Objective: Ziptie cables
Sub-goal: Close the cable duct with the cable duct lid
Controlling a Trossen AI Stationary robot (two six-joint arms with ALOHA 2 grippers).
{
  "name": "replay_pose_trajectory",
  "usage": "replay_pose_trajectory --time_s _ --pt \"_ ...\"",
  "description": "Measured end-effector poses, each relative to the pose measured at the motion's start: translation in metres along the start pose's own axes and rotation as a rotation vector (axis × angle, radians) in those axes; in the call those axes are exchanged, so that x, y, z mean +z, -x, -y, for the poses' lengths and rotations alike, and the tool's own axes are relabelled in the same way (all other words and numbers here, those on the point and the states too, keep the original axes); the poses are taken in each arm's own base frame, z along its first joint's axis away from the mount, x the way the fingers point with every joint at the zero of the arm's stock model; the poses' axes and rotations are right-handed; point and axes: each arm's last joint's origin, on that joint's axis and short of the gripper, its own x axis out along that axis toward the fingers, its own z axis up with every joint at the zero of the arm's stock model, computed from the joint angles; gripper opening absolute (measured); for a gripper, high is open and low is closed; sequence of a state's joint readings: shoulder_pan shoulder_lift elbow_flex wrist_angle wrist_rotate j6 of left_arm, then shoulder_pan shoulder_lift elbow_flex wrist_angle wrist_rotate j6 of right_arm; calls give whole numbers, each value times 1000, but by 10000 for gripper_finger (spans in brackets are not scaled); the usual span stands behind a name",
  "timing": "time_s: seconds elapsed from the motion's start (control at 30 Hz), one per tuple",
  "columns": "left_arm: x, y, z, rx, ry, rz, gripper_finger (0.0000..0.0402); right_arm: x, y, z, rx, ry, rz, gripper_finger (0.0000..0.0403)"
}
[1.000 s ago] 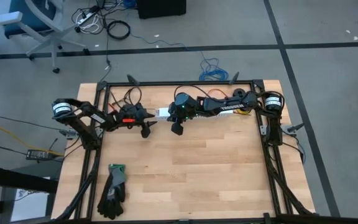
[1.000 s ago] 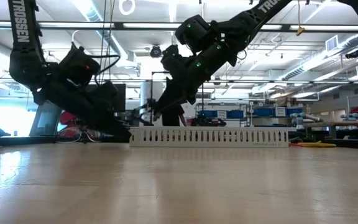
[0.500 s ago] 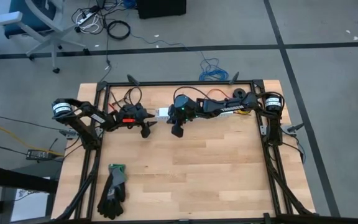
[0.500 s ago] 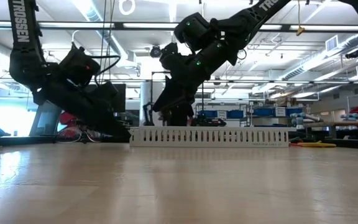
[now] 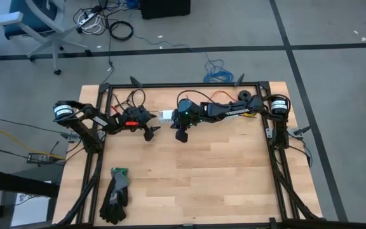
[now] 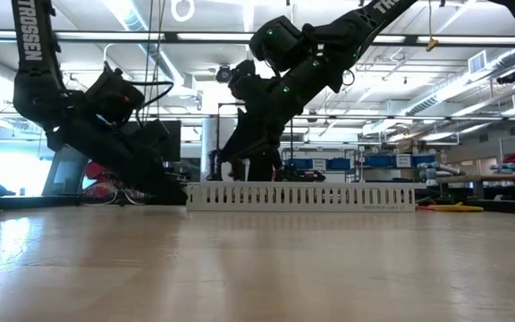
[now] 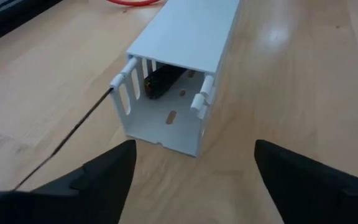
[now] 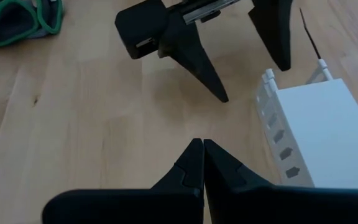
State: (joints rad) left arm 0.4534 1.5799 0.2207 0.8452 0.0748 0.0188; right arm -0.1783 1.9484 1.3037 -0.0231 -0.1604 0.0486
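Jaws on the left gripper [image 7: 191,177] stand wide apart, holding nothing, while the right gripper [image 8: 202,163] has its jaws pressed together at the tips, also empty. Both hover over a pale wooden table [image 5: 196,172] framed by dark rails.

Largest thing near the jaws is a white slotted channel [image 7: 179,68], lying on the table directly ahead of the left jaws, its open end facing them. The right jaws sit just beside that same end, seen in the right wrist view [image 8: 319,134], with the left gripper's two dark fingers [image 8: 194,62] opposite.

Inside the channel, a small dark connector [image 7: 160,82] shows, and a red wire is visible on the table beyond it. A thin dark strand [image 7: 67,140] runs from the channel's end toward the left jaws.

Well away from both jaws lies a pair of dark gloves with green cuffs [image 5: 115,194].
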Motion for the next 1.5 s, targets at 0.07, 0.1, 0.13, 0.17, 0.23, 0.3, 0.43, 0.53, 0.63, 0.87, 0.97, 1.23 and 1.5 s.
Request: replay_pose_trajectory --time_s 0.07,0.1,0.13,0.17,0.23,0.3,0.43,0.53,0.63,0.87,0.97,1.23,1.5 --pt "0 0 0 17 -1 0 344 0 0 0 0 0 -4 0" --pt "0 0 -1 26 26 2 346 0 0 0 -1 1 -4 0" --pt "0 0 -1 28 59 5 346 0 0 0 -1 6 -4 0" --pt "1 0 -1 29 74 9 346 0 0 0 -1 10 -4 0" --pt "1 0 -1 29 49 8 346 0 0 0 -1 16 -4 0" --pt "2 0 -1 30 12 16 346 -1 0 0 -2 26 -9 0" --pt "5 1 -4 -9 -32 58 346 -8 0 1 18 35 -73 0" --pt "7 1 -9 -37 -55 76 346 -16 2 5 15 13 -89 0" --pt "6 2 -19 -11 -60 75 346 -19 7 9 4 -14 -84 0" --pt "10 -17 -33 -121 -66 58 346 -15 23 5 8 -16 -52 0" --pt "10 -32 -35 -162 -56 35 346 -14 26 5 5 -26 -40 0" --pt "11 -49 -39 -139 90 15 346 -15 27 4 6 -33 -47 0" --pt "11 -48 -38 -207 171 9 346 -15 27 4 6 -32 -45 0"
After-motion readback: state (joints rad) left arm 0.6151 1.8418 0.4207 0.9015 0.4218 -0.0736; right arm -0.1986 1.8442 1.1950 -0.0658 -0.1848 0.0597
